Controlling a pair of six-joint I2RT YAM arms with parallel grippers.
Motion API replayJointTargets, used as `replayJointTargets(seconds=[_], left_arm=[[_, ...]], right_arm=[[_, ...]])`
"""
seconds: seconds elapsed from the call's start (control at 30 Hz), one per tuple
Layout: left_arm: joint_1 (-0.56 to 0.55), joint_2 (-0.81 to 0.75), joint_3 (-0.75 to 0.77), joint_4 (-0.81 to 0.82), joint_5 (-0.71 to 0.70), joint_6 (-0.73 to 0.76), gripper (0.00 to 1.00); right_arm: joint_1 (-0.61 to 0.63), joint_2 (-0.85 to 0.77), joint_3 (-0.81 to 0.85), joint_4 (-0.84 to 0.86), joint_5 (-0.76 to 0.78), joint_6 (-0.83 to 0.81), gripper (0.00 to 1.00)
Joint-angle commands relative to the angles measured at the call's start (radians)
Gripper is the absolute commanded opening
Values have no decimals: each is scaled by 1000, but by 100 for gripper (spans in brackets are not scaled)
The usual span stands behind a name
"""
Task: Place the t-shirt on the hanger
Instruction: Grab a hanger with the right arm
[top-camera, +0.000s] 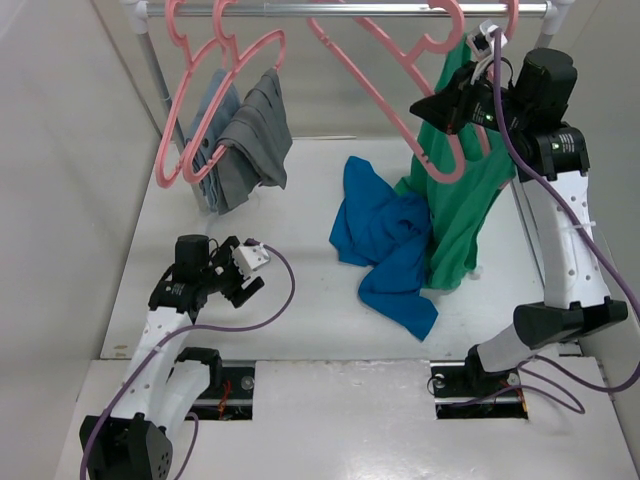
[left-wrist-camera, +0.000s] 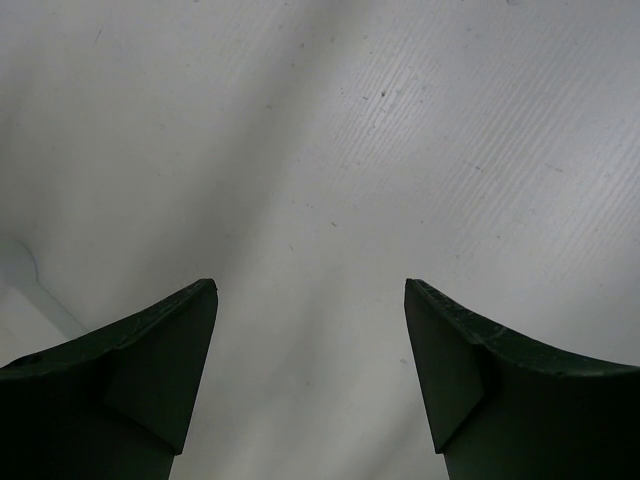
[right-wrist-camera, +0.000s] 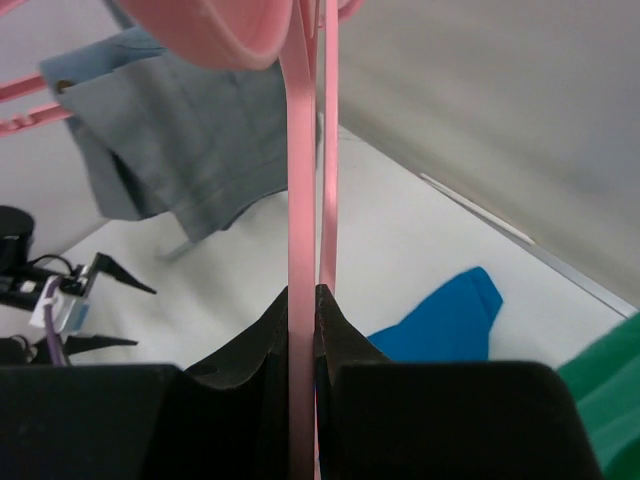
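The blue t-shirt (top-camera: 385, 245) lies crumpled on the white table, right of centre, and a corner of the t-shirt (right-wrist-camera: 450, 320) shows in the right wrist view. Up by the rail, my right gripper (top-camera: 428, 108) is shut on the thin bar of a bare pink hanger (top-camera: 370, 85). The right wrist view shows the hanger (right-wrist-camera: 302, 200) pinched between the closed jaws of my right gripper (right-wrist-camera: 303, 292). My left gripper (top-camera: 243, 272) hovers low over the table at the left. In its own view the left gripper (left-wrist-camera: 310, 285) is open, with only bare table between its fingers.
A green tank top (top-camera: 460, 210) hangs just behind the held hanger and reaches the table beside the t-shirt. Grey garments (top-camera: 250, 140) hang on pink hangers at the left end of the rail (top-camera: 340, 10). White walls close in both sides.
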Motion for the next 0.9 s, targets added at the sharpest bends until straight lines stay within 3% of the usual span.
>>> replayJointTargets(seconds=[0.0, 0.27, 0.43, 0.67, 0.8, 0.87], left_arm=[[-4, -15, 19, 2, 28, -9, 73], [-4, 3, 19, 2, 28, -31, 71], [-53, 38, -13, 56, -97, -146, 59], [-287, 91, 1, 94, -211, -219, 59], [-416, 224, 76, 73, -263, -290, 58], [-510, 267, 140, 64, -263, -299, 65]], right_arm=[[-4, -29, 13, 130, -140, 20, 0], [-4, -95, -36, 129, -141, 20, 0], [-4, -163, -137, 111, -112, -3, 0], [17, -230, -234, 37, -9, -84, 0], [36, -251, -267, 17, 63, -106, 0], [48, -261, -293, 8, 109, -116, 0]])
